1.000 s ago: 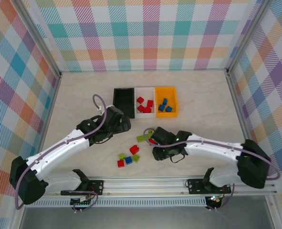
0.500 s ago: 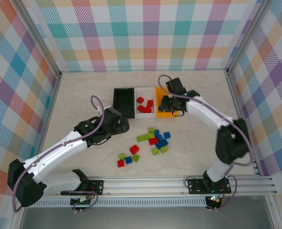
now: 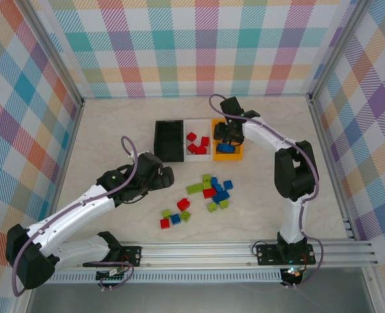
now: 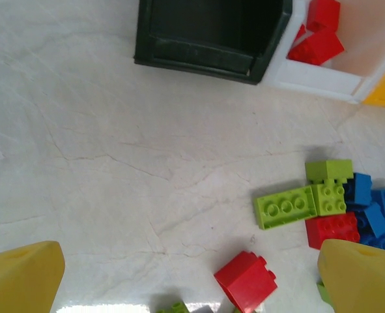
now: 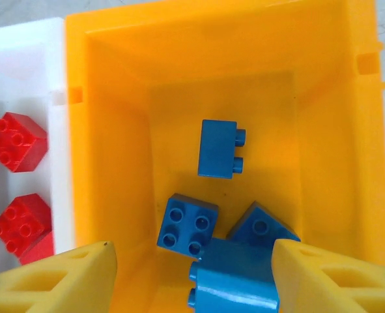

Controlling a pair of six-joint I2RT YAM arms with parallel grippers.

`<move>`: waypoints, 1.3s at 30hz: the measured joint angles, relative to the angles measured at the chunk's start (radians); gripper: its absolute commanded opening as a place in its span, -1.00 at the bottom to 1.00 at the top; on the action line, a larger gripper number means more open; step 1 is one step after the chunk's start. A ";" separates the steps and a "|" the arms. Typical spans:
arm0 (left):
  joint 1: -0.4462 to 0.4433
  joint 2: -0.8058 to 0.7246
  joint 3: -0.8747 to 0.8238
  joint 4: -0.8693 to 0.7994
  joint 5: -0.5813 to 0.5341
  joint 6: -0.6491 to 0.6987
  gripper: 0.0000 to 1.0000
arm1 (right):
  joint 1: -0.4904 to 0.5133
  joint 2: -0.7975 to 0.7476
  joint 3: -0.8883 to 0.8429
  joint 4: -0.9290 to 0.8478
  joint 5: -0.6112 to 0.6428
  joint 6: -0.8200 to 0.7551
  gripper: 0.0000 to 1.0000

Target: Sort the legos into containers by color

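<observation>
I had the right gripper (image 5: 192, 251) over the orange bin (image 5: 107, 98), upper middle of the overhead view. Its jaws were spread wide and gripped nothing. One blue brick (image 5: 234, 277) lay between the yellow fingers (image 5: 55, 280), close against the lower-right one; touching or not, I couldn't tell. Three more blue bricks (image 5: 218, 149) sat on the bin floor.

The white bin (image 5: 23, 65) touched the orange one on its left, with red bricks (image 5: 16, 141) inside. The black bin (image 3: 169, 138) stood left of the white, all three in a row.

I had the left gripper (image 4: 189, 251) left of center overhead, above bare table (image 4: 81, 163), jaws wide apart and holding nothing. In its wrist view a red brick (image 4: 245, 280) lay low in the frame between the fingers. At right middle, green bricks (image 4: 303, 202) touched blue and red ones.

Overhead, the main loose pile (image 3: 213, 190) sat at center below the bins. A smaller group (image 3: 176, 215) of red, blue and green lay to its lower left, apart.
</observation>
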 measured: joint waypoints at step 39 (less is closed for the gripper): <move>-0.179 0.374 -0.141 -0.019 0.118 -0.020 0.14 | 0.042 -0.313 -0.388 0.105 0.004 0.004 0.26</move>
